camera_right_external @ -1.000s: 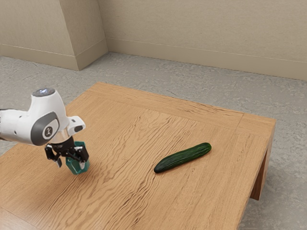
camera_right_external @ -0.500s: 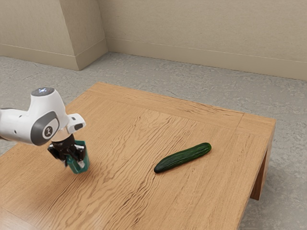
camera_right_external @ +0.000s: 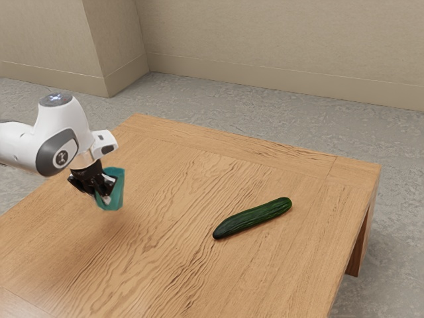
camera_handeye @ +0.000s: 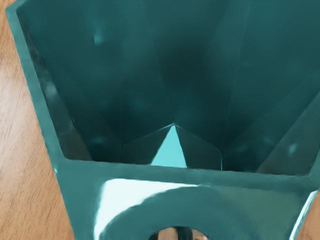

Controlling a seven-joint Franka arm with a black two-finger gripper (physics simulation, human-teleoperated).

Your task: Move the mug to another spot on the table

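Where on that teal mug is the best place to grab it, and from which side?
The handle, from the handle's side. The mug hangs roughly upright with its open mouth toward the hand. The gripper seems to hold it so, by the handle.

The end effector [camera_right_external: 99, 187] has lifted the mug [camera_right_external: 114, 187] clear of the counter [camera_right_external: 185, 258]. Both now sit higher in the exterior view.
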